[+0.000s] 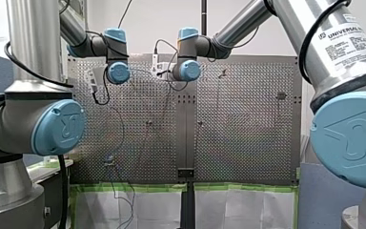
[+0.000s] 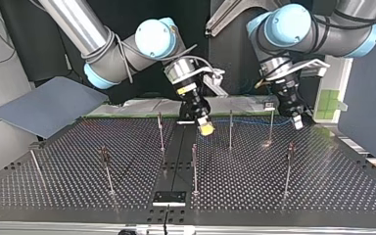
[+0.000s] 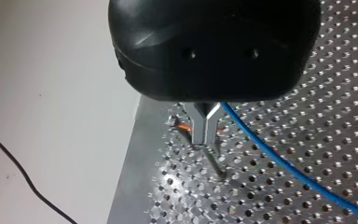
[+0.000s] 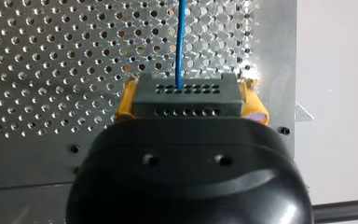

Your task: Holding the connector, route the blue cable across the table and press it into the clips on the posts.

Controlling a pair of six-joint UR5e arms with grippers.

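Perforated metal table (image 2: 323,186), silver, set with thin upright posts (image 2: 194,169).

Right gripper (image 2: 206,128): yellow pads (image 4: 125,103) closed on the connector (image 4: 186,95), a dark grey block with two rows of holes, clamped between the fingers.

Blue cable (image 4: 181,42): leaves the connector's face and runs straight ahead of this gripper over the table. In the top view it stretches across to the other arm's fingers.

Left gripper (image 3: 205,135): black body, metal fingers drawn together at the tips. The cable comes out at their root and trails away to one side.

One post (image 3: 216,164) stands just beneath those fingertips.

Small orange part (image 3: 182,125) behind the fingers, too unclear to identify.
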